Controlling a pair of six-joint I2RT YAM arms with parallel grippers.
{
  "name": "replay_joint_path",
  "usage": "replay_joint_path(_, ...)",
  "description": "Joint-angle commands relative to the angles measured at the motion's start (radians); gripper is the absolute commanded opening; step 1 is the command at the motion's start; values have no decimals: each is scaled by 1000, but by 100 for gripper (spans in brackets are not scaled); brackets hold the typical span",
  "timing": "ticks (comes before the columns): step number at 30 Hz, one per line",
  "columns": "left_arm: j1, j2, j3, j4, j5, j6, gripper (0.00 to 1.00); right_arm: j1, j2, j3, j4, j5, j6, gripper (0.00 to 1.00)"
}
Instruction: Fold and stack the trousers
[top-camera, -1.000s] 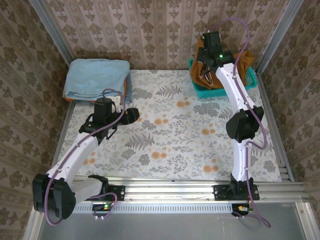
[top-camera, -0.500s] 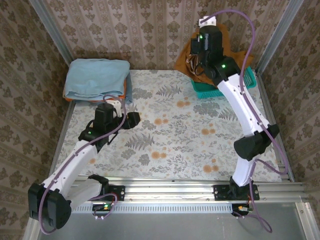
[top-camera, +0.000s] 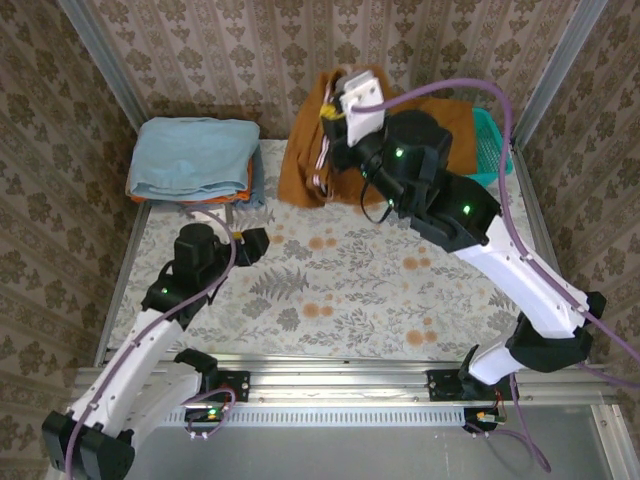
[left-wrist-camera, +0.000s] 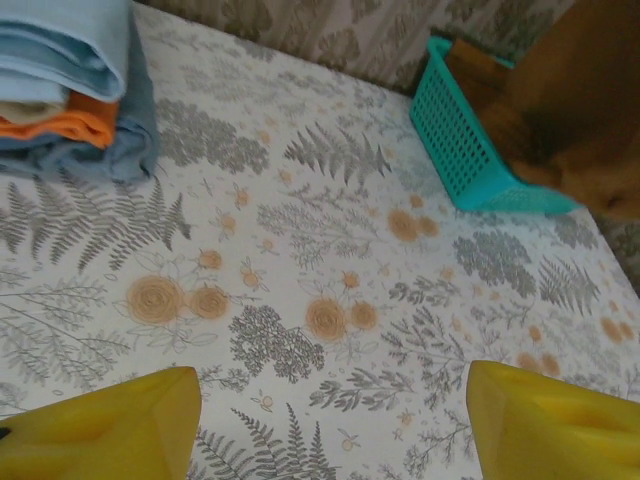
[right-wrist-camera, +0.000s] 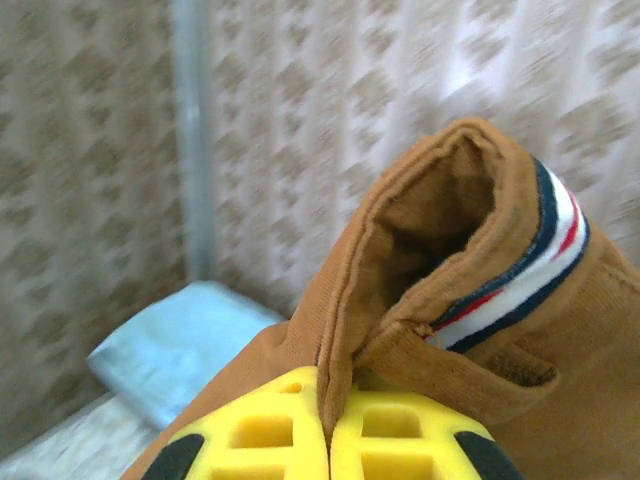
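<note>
Clearly the flowered table (top-camera: 380, 290) is the largest thing, and most of it lies bare. Above its far edge hang the trousers (top-camera: 305, 150), rust-brown, held up between the pile of folded clothes (top-camera: 195, 150) at the far left and the teal basket (top-camera: 492, 140) at the far right. Whether their lower end touches the table I cannot tell. The right gripper (right-wrist-camera: 327, 430) has its yellow fingers pressed together on a fold of the trousers just beside the striped waistband (right-wrist-camera: 520, 270). The left gripper (left-wrist-camera: 330, 420) hovers well above the table near the pile, with its fingers wide apart and nothing between them.

I judge the cloth to be soft, limp and rather light. It will sag and bunch, and with one pinch the legs dangle. The waistband looks thicker and firmer, so it is the better place to hold. A second hold further along the waistband would help to spread the trousers flat.
</note>
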Motion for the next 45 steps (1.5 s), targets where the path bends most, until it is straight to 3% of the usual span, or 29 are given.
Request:
replay_joint_path(1,-6,-83,17,-75,-133,-69,72,34,24,-108,-92,-210,192,24)
replay_joint_path(2,-7,-116,20,-104,-176,-89,73,38,33,-148,-104,-294,240,33)
replay_joint_path(3,-6,-150,21,-125,-215,-105,74,44,52,-164,-138,-387,258,52)
replay_joint_path(4,-6,-176,21,-146,-257,-120,75,49,67,-165,-177,-424,276,60)
replay_joint_path(7,-4,-231,34,-201,-331,-129,77,48,61,-188,-232,-421,324,65)
replay_joint_path(11,-5,-173,79,-250,-263,-105,81,13,-39,-256,-252,-261,328,76)
replay_joint_path(14,-22,-73,98,-287,-188,-110,83,-69,-102,-317,-290,-140,360,80)
replay_joint_path(19,-258,65,87,-328,-275,-139,87,-340,-214,-538,-292,-144,473,89)
replay_joint_path(24,-528,274,139,-395,-415,-178,97,-660,-210,-753,-137,-465,575,95)
replay_joint_path(26,-630,394,176,-407,-455,-187,100,-737,-148,-781,-69,-578,597,95)
replay_joint_path(29,-717,572,229,-425,-484,-221,100,-782,-19,-780,10,-669,597,95)
replay_joint_path(36,-740,783,204,-366,-482,-288,99,-808,231,-723,77,-720,621,92)
replay_joint_path(38,-740,815,187,-369,-508,-310,93,-807,268,-717,102,-728,632,90)
replay_joint_path(40,-738,838,168,-364,-527,-317,67,-808,302,-711,133,-746,643,82)
replay_joint_path(42,-731,845,150,-362,-533,-324,31,-806,332,-690,153,-784,647,63)
replay_joint_path(43,-726,842,142,-364,-537,-323,12,-806,342,-680,163,-800,650,45)
replay_joint_path(44,-720,832,137,-368,-538,-322,0,-807,343,-673,166,-805,653,33)
replay_joint_path(45,-716,813,136,-378,-542,-312,0,-805,336,-665,169,-804,654,21)
